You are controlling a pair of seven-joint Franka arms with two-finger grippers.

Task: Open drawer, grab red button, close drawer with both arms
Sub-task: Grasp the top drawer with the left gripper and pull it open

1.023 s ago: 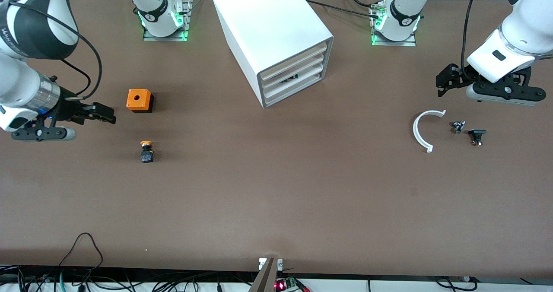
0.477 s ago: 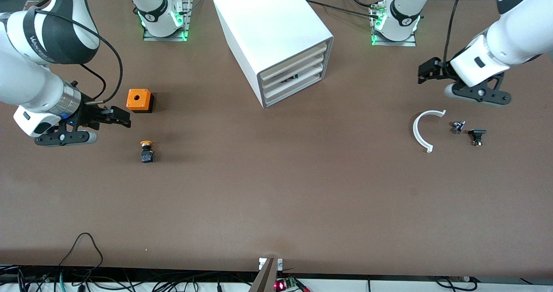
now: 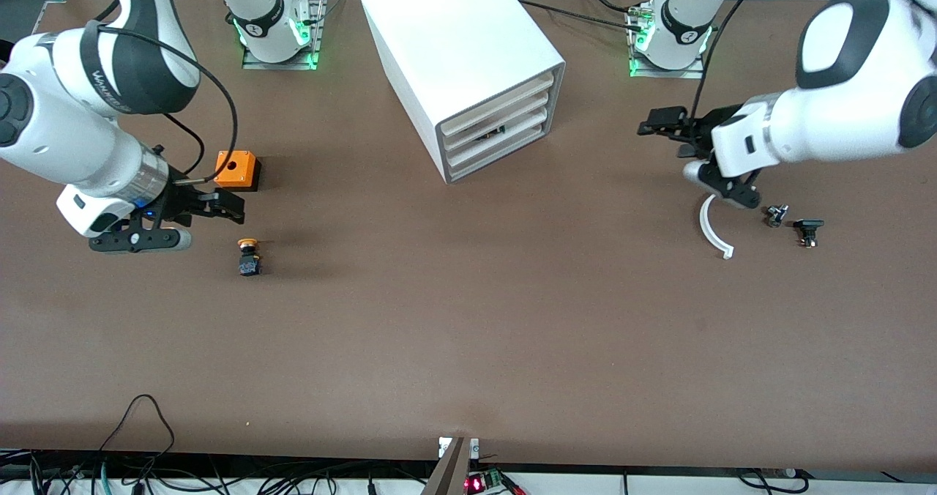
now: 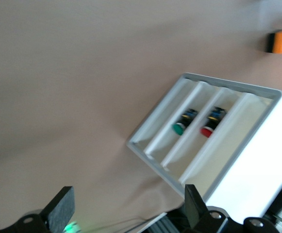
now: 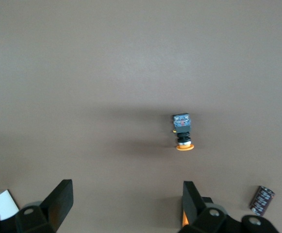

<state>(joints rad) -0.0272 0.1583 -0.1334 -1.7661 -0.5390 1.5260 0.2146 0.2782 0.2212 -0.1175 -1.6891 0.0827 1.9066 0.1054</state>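
Both arms have swung inward over the past second: the left gripper [image 3: 659,130], jaws spread and empty, now faces the white drawer cabinet [image 3: 468,63], suggesting the opening approach. The right gripper [image 3: 227,207], also open and empty, hovers beside one orange box [image 3: 236,170] and one yellow-capped button [image 3: 249,256]. One red button [image 4: 211,123] lies in a drawer beside one green button [image 4: 183,122].

Robotics laboratory, two white jointed robot arms [image 3: 88,136] bolted on metal base plates [image 3: 278,59] along brown table's [image 3: 468,334] top edge, loose cables [image 3: 146,414] at bottom edge
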